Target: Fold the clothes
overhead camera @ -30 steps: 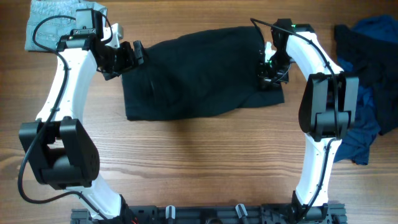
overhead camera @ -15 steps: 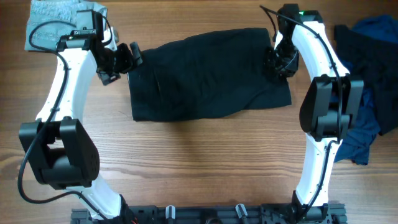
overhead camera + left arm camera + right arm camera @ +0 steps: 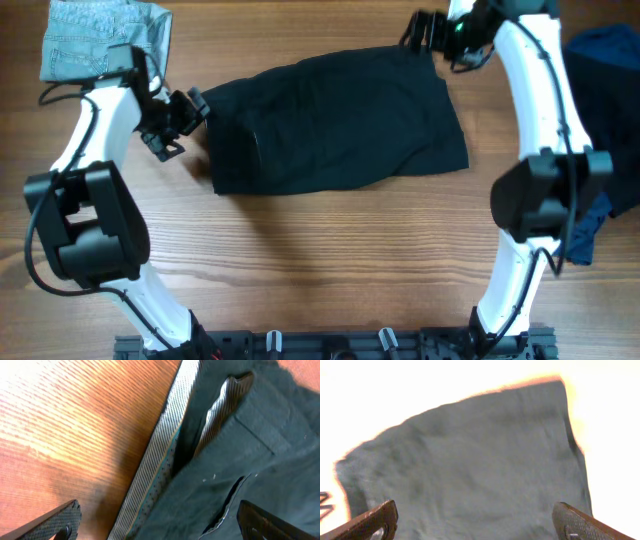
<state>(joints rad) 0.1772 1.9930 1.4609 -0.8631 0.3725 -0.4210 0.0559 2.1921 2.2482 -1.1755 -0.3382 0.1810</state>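
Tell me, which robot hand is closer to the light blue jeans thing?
Left. The left gripper is just below and beside the light-blue denim garment, at the black shorts' edge. The right gripper is far off, past the shorts' other end.

a wooden table, brown with the grain running side to side, carries everything. the black shorts lie flat near the middle, toward the far edge, as a folded, roughly rectangular shape, with a strip of pale lining showing along the left end. a light-blue denim garment lies at the far left corner, well apart from them. dark blue garments are heaped at the right edge, partly out of view.
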